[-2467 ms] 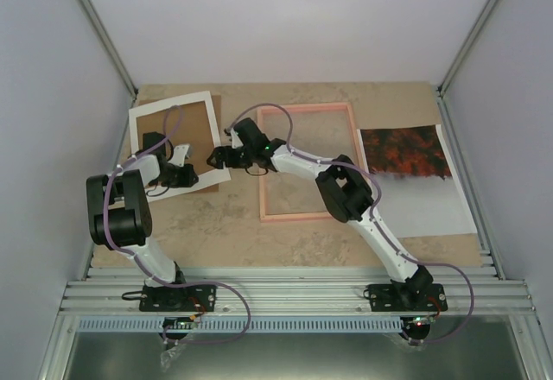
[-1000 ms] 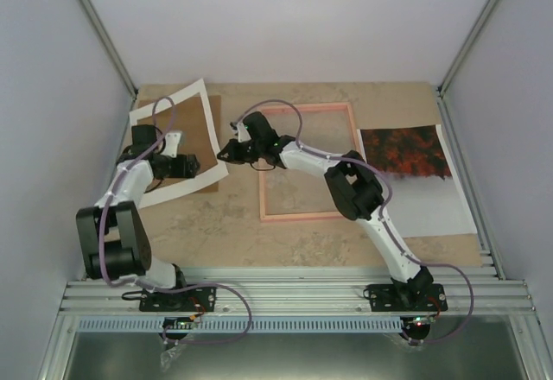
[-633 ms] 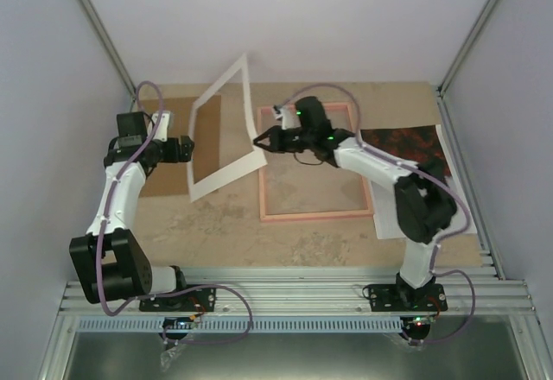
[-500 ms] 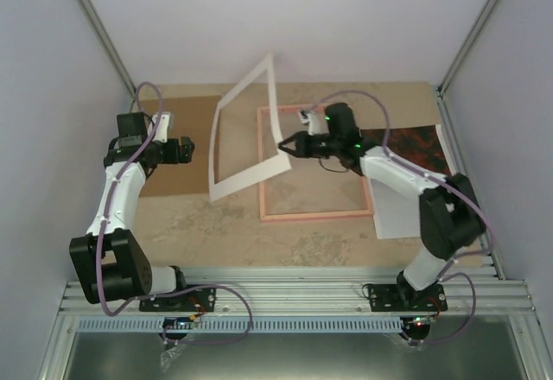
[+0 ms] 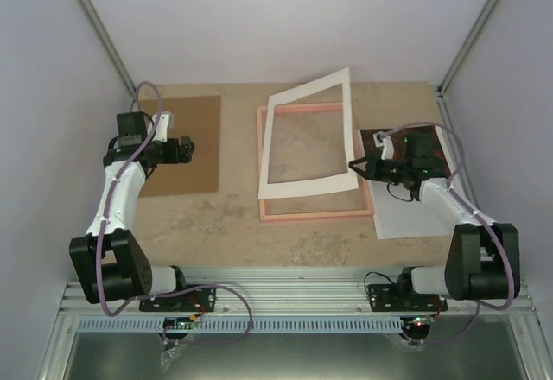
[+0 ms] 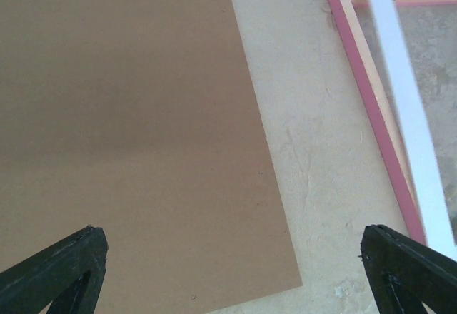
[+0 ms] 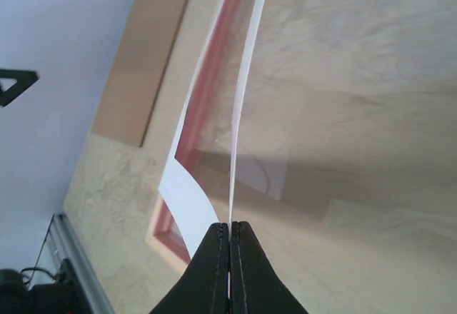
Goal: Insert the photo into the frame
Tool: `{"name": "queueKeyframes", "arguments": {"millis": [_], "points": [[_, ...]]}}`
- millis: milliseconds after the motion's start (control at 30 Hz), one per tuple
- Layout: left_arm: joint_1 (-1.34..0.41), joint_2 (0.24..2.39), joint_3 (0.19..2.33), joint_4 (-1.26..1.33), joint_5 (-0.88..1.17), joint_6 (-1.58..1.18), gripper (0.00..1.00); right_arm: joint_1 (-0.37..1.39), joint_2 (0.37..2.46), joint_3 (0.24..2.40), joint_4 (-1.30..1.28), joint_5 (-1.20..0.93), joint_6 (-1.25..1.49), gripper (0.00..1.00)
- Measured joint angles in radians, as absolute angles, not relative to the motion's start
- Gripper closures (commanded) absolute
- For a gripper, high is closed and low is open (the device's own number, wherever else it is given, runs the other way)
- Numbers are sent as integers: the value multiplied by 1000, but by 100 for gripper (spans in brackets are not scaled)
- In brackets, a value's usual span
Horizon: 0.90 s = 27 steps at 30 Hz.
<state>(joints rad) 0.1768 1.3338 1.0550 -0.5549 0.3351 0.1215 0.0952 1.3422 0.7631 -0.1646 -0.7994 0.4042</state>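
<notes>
The pink frame (image 5: 315,215) lies flat in the middle of the table. A white mat border (image 5: 307,188) with an open window hangs tilted over the frame. My right gripper (image 5: 354,166) is shut on the mat's right edge; the right wrist view shows the thin sheet (image 7: 182,193) clamped between the shut fingers (image 7: 230,232) above the frame (image 7: 207,93). The photo (image 5: 406,216) lies face up at the right, its dark red top part hidden under my right arm. My left gripper (image 5: 187,148) stands open and holds nothing over the brown backing board (image 5: 186,134).
The left wrist view shows the backing board (image 6: 128,128), the frame's left rail (image 6: 371,114) and a strip of the mat (image 6: 410,121), with the open fingers (image 6: 53,271) at the lower corners. Walls and metal posts close in three sides.
My right gripper has carried the white mat from the backing board at the left rightward over the frame. The left gripper has let the mat go, opened wide and drawn back over the board.
</notes>
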Motion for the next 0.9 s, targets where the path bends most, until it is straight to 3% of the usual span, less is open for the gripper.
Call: {"name": "queueKeyframes", "arguments": {"millis": [233, 567, 900], "points": [[177, 1350, 1061, -554, 335, 122, 1, -80, 1386, 733, -225, -881, 280, 100], [177, 1369, 1063, -554, 336, 122, 1, -96, 1438, 752, -403, -995, 33, 100], [177, 1377, 1063, -554, 344, 122, 1, -104, 1522, 758, -401, -1007, 34, 99]]}}
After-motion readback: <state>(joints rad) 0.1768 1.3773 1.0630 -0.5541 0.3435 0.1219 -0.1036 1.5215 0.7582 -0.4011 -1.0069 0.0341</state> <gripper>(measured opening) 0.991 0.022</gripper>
